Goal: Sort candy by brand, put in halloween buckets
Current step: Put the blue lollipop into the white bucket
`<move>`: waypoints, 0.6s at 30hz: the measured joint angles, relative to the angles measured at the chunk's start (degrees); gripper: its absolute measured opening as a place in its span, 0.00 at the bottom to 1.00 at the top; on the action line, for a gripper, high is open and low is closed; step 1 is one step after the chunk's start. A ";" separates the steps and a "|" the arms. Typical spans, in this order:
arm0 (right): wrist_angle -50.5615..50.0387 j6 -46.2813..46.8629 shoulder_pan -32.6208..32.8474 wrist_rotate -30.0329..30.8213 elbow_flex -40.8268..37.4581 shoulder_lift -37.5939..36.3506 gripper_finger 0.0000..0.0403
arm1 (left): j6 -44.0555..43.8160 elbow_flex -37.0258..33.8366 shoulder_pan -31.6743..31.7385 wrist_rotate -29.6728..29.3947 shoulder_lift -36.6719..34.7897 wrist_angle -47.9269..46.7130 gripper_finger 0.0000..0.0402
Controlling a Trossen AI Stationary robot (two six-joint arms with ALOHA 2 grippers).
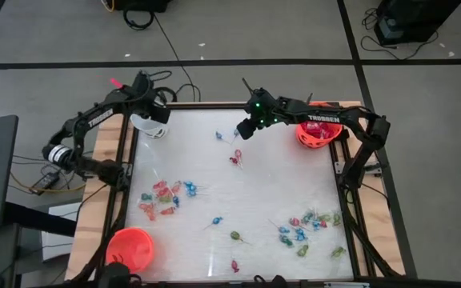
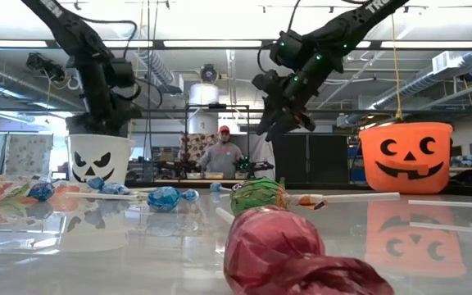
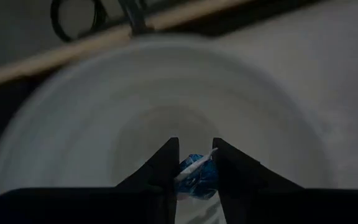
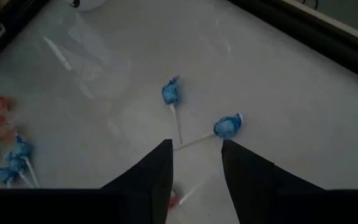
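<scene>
The left gripper hung directly above the round, smooth-walled white bucket, its narrowly parted fingers pinching a crinkly blue-wrapped lollipop whose thin stick ran up between them; release appeared imminent. The right gripper hovered empty with fingers spread, two more blue lollipops lying just ahead on the glossy table, sticks pointing toward it.

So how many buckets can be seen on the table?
3: a white bucket at the far left corner under the left gripper, an orange bucket at the far right, another orange one at the near left.
</scene>
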 joint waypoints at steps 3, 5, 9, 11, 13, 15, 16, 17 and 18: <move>0.38 -0.90 -0.25 -0.85 -0.23 1.32 0.40 | -0.02 0.05 -0.07 -0.82 2.00 0.09 0.27; 1.88 -2.07 -0.33 -1.79 -0.27 3.24 0.42 | -0.02 0.05 -0.09 -0.87 3.13 -0.12 0.31; 4.68 -2.16 -0.80 -3.37 -0.25 7.62 0.47 | 0.23 0.31 -0.09 -0.71 3.63 -0.12 0.39; 5.59 -1.90 -1.17 -3.19 -0.25 9.22 0.49 | 0.24 0.56 -0.09 -0.42 3.69 -0.90 0.43; 6.14 -0.56 -1.72 -2.35 -0.22 10.75 0.51 | 0.30 1.50 -0.09 0.29 3.65 -1.83 0.47; 6.69 0.92 -2.29 -1.68 -0.21 12.27 0.51 | 0.31 3.01 -0.09 0.16 3.62 -3.39 0.49; 7.55 1.55 -2.53 -1.54 -0.21 13.06 0.51 | 0.33 3.88 -0.09 0.16 3.60 -3.97 0.49; 7.95 2.44 -2.83 -1.46 0.06 13.77 0.51 | 0.35 4.88 -0.09 0.16 3.60 -4.50 0.50; 7.98 2.76 -3.07 -1.51 0.63 14.78 0.51 | 0.36 6.01 -0.09 0.16 3.60 -5.21 0.50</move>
